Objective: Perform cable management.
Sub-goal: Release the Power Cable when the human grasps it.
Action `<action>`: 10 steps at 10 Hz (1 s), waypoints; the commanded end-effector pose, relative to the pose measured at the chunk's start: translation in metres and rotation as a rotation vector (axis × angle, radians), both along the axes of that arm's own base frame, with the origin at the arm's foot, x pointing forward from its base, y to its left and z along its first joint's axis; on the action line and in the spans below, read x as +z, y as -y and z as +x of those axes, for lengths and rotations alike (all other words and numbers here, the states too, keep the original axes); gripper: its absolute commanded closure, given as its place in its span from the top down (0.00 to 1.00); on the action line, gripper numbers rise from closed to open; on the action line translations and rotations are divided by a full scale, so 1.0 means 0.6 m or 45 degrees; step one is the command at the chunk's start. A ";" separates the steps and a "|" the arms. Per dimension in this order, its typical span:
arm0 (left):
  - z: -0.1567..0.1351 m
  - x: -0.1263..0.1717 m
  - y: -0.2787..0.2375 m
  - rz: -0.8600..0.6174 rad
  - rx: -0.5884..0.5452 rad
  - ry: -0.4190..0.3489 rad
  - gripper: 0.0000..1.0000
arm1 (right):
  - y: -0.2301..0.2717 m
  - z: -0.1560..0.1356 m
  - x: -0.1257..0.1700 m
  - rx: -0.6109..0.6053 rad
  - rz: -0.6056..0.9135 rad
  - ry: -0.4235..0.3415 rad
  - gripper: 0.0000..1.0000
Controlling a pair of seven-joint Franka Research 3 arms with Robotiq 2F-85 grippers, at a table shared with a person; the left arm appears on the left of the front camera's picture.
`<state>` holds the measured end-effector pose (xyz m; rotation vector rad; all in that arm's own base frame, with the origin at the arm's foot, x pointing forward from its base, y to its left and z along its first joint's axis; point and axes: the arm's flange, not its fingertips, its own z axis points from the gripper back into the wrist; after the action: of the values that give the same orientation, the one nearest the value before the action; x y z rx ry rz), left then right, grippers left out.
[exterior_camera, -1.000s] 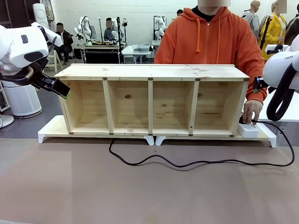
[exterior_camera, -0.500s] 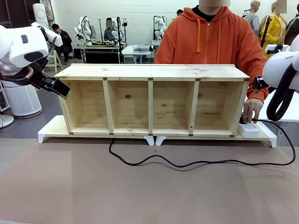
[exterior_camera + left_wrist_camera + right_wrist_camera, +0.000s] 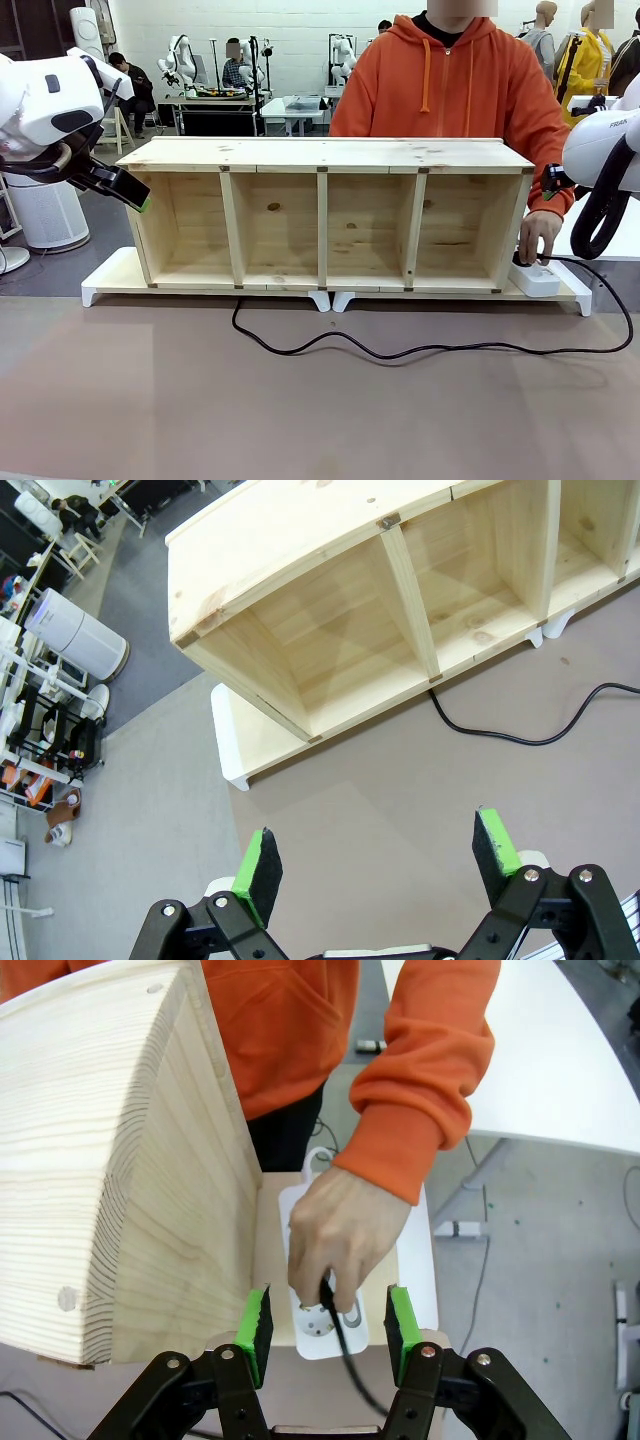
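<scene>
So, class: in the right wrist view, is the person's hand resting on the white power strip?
Yes, the person's hand rests on the white power strip, by the cable.

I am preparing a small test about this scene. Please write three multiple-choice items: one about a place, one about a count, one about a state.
1. Where does the cable lie?
A. on the table in front of the shelf
B. on top of the shelf
C. inside a compartment

2. How many open compartments does the shelf have?
A. two
B. four
C. six

3. How do the jaws of the left gripper stand?
A. shut on the cable
B. shut on the shelf
C. open, holding nothing

Key: 1 A, the cable curves over the table below the shelf front. 2 B, three dividers make four bays. 3 C, the green pads stand wide apart over bare table.
</scene>
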<state>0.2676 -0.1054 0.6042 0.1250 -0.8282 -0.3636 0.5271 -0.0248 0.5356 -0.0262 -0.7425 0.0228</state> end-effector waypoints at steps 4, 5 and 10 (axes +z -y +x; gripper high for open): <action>0.003 0.001 0.000 0.005 -0.008 0.016 1.00 | 0.001 0.000 -0.001 -0.001 0.001 -0.006 0.60; 0.003 0.001 0.000 0.005 -0.008 0.016 1.00 | 0.001 0.000 -0.001 -0.001 0.001 -0.006 0.60; 0.003 0.001 0.000 0.005 -0.008 0.016 1.00 | 0.001 0.000 -0.001 -0.001 0.001 -0.006 0.60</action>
<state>0.2676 -0.1054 0.6042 0.1250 -0.8282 -0.3636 0.5271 -0.0248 0.5356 -0.0262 -0.7425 0.0228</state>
